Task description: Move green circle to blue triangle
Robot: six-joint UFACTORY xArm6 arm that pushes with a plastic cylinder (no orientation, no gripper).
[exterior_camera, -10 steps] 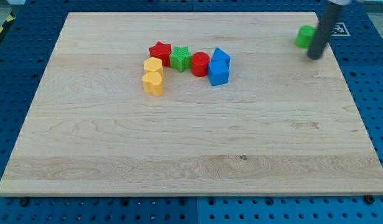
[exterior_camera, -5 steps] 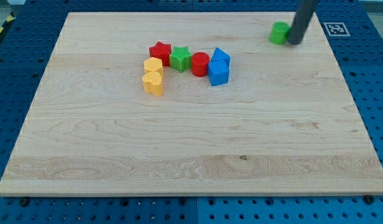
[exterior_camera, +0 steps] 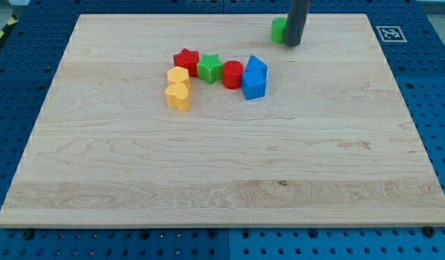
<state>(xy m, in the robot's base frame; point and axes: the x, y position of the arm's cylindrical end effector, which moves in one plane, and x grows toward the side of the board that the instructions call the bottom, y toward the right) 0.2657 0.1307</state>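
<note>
The green circle sits near the view's top edge of the wooden board, partly hidden behind the rod. My tip touches its right side. The blue triangle lies below and to the left of it, at the right end of a cluster of blocks, directly above a blue cube.
The cluster also holds a red circle, a green star, a red star, a yellow hexagon and a yellow heart. The wooden board lies on a blue pegboard. A marker tag sits at the top right.
My tip has swept left along the top of the board, pushing the green circle left from the right edge to above the blue triangle. The cluster has not moved.
</note>
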